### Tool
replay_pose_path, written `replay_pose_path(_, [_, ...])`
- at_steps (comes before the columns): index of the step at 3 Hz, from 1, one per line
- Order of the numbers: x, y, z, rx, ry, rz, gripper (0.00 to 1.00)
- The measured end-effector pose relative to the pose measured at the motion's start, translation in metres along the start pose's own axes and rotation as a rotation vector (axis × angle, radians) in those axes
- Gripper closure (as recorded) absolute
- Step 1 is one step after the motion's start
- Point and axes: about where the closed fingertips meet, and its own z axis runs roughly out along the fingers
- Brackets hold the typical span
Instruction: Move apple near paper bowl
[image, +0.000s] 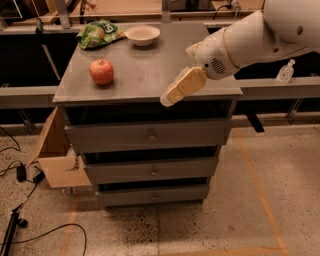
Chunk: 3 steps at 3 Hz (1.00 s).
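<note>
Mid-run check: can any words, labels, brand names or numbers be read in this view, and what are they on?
Crumpled green snack bag, back left of the grey cabinet top: pale print, too blurred to read.
Small clear bottle on the right ledge: no readable label.
Round red-orange apple, off-white paper bowl, my tan gripper above the cabinet top's front edge, right of the apple: no text shows.
Nothing legible anywhere.

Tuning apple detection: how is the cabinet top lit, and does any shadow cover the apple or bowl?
Camera view: dim, warm light; the apple and paper bowl sit unshaded on the cabinet top, with only faint shadows beside them; the gripper, over the front edge, looks bright.
</note>
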Motion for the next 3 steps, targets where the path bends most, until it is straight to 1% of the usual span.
replay_pose_path(1, [-0.020,-0.024,0.043,0.023,-0.120,0.050,0.00])
replay_pose_path(2, [-0.042,-0.042,0.084,0.015,-0.226,0.073,0.00])
replay_pose_path(3, [-0.065,-0.049,0.128,-0.020,-0.295,0.057,0.00])
